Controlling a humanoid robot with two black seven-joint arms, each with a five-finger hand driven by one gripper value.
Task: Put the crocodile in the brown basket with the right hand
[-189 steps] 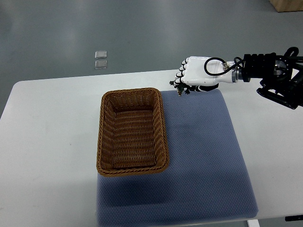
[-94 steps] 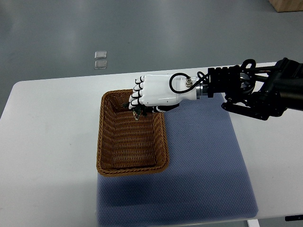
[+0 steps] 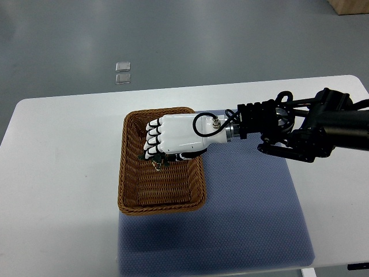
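My right hand [image 3: 157, 149] is white with black finger joints and reaches in from the right on a black arm. It hangs over the middle of the brown wicker basket [image 3: 130, 173]. Its fingers are curled around a small dark green crocodile [image 3: 157, 161], of which only the legs and tail stick out beneath the hand. Most of the toy is hidden by the palm. The left arm is out of view.
The basket stands on the left part of a blue-grey mat [image 3: 253, 213] on a white table [image 3: 57, 173]. Two small clear squares [image 3: 122, 71] lie on the grey floor beyond the table's far edge.
The right hand has carried the crocodile leftward from the mat's far edge, over the basket's rim, to above the basket's middle.
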